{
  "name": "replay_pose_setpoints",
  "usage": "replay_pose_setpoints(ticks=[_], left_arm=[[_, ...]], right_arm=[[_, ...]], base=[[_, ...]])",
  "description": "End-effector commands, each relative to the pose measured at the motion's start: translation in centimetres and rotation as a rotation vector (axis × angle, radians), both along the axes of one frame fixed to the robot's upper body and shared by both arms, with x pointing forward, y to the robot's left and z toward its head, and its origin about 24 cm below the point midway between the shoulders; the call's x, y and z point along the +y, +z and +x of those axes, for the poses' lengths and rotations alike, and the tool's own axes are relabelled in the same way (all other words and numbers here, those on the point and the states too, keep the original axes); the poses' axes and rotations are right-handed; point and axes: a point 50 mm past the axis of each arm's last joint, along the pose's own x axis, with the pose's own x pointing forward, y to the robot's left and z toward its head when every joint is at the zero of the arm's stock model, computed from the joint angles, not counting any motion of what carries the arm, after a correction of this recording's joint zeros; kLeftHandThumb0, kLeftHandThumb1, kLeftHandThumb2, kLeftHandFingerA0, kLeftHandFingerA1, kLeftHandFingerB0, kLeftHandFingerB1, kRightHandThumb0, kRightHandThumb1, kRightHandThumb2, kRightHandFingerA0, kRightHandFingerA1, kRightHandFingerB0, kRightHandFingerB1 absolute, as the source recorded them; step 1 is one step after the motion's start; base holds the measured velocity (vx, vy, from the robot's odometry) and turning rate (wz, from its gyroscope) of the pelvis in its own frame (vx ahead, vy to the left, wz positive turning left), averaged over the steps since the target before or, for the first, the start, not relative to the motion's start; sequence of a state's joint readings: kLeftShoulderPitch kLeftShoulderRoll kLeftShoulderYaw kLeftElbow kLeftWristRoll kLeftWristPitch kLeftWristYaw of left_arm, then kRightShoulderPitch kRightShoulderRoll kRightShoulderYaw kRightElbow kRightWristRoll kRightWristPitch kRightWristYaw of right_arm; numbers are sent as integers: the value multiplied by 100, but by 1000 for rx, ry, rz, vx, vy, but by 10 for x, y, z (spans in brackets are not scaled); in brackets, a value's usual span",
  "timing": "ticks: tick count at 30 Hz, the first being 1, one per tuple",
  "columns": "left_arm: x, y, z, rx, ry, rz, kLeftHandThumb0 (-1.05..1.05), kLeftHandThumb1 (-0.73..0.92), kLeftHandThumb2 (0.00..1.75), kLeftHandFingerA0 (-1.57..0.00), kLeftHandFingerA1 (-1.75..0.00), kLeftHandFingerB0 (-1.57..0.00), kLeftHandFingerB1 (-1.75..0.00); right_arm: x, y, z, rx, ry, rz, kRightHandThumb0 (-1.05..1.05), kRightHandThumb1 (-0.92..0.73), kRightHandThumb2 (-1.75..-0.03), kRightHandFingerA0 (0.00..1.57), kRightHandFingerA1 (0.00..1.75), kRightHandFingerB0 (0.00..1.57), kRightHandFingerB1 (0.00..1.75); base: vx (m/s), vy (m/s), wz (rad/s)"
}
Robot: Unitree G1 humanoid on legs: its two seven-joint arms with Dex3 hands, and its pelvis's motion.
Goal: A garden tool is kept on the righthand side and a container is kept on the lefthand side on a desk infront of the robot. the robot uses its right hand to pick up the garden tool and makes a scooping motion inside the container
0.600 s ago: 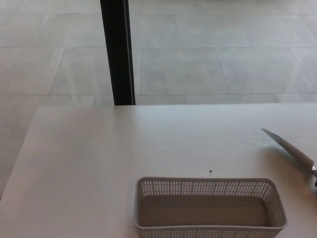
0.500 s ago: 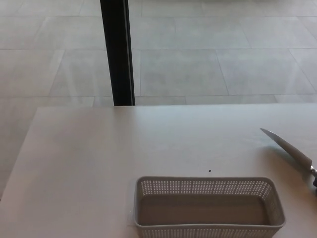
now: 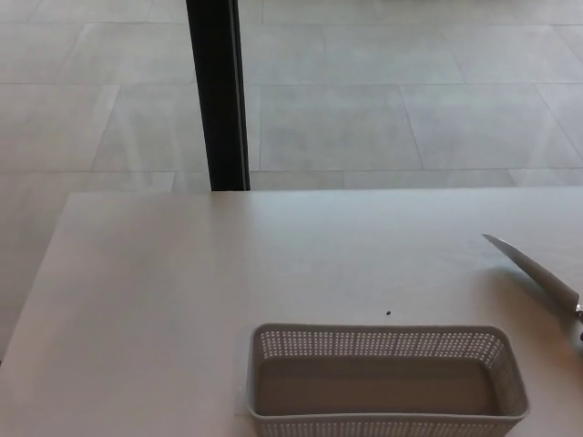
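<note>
A grey perforated plastic basket [image 3: 387,342] stands empty at the near edge of the white desk [image 3: 182,291], slightly right of centre. On the right lies a garden tool with a narrow, pointed metal blade [image 3: 537,274], its tip pointing to the far left. Its handle runs out of the picture at the right edge. Neither of my hands shows in the head view.
A black vertical post [image 3: 219,91] rises behind the desk's far edge, left of centre. Beyond it is a pale tiled floor [image 3: 383,91]. A small dark speck [image 3: 389,314] sits on the desk just behind the basket.
The whole picture has shifted by a few pixels, so the camera moved slightly. The basket and the tool lie where they were.
</note>
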State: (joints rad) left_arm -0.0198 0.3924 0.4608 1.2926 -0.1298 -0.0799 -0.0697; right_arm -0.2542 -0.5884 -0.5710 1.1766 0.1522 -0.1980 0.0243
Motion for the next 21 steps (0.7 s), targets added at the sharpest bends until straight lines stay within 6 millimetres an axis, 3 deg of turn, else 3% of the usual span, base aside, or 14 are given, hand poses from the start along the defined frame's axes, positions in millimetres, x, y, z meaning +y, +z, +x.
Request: replay_pose_setpoints(ticks=[1, 2, 3, 5, 6, 7, 10, 11, 12, 13, 18, 19, 20, 21], left_arm=[[3, 1, -6, -13, 49, -5, -79, -34, 142, -91, -134, -88, -132], [3, 1, -5, -4, 33, 5, -79, -34, 142, -91, -134, -88, -132], [4, 2, -3, -6, 19, 15, -20, -25, 82, -113, -114, -114, -113], [4, 2, -1, -8, 33, 17, -20, -24, 83, -107, -111, -119, -116], [4, 2, -1, -4, 31, 18, -75, -36, 143, -90, -137, -97, -128], [4, 2, -3, 4, 16, 23, -84, -32, 139, -91, -132, -89, -128], [5, 3, -1, -7, 12, 16, -74, -32, 137, -95, -135, -103, -126], [5, 4, -1, -8, -2, 19, -20, -27, 80, -108, -111, -112, -111], [5, 4, -1, -7, -4, 21, -20, -27, 80, -108, -111, -112, -111], [6, 4, -2, 1, -6, 27, -75, -34, 139, -94, -140, -109, -126], [5, 1, -10, 5, 17, 10, -72, -35, 140, -95, -132, -93, -126], [4, 1, -11, 9, 15, 10, -18, -24, 81, -108, -110, -99, -104], [4, 1, -10, 12, 13, 12, -70, -35, 137, -102, -130, -106, -126], [4, 1, -10, 11, 13, 13, -70, -35, 137, -102, -130, -106, -126]], right_arm=[[-4, 66, 38, -154, 128, -258, -105, -90, -72, 0, 0, 0, 20], [0, 79, 48, -161, 180, -308, -105, -90, -72, 0, 0, 0, 20], [7, 91, 60, -106, 257, -414, -105, -70, -122, 0, 72, 0, 76], [19, 101, 72, -111, 341, -468, -105, -72, -123, 0, 86, 0, 85], [29, 107, 77, -131, 414, -512, -105, -92, -79, 0, 42, 0, 28], [43, 112, 83, -157, 519, -572, -105, -91, -78, 0, 21, 0, 14], [63, 119, 90, -160, 629, -627, -105, -90, -75, 0, 18, 0, 14], [69, 119, 91, -160, 645, -624, -105, -91, -73, 0, 21, 0, 16], [70, 118, 90, -158, 646, -623, -105, -91, -73, 0, 21, 0, 16], [74, 118, 90, -122, 671, -645, -105, -90, -75, 0, 20, 0, 7], [99, 95, 85, 100, 848, -648, -105, -79, -82, 0, 19, 0, 0], [102, 91, 85, 134, 867, -648, -105, -81, -78, 0, 23, 0, 7], [105, 88, 86, 186, 890, -658, -105, -83, -77, 0, 26, 0, 11], [106, 88, 86, 193, 891, -660, -105, -83, -77, 0, 26, 0, 11]], base=[[0, 0, 0], [0, 0, 0], [0, 0, 0], [0, 0, 0], [0, 0, 0], [0, 0, 0], [0, 0, 0], [0, 0, 0], [0, 0, 0], [0, 0, 0], [0, 0, 0], [0, 0, 0], [0, 0, 0], [0, 0, 0]])
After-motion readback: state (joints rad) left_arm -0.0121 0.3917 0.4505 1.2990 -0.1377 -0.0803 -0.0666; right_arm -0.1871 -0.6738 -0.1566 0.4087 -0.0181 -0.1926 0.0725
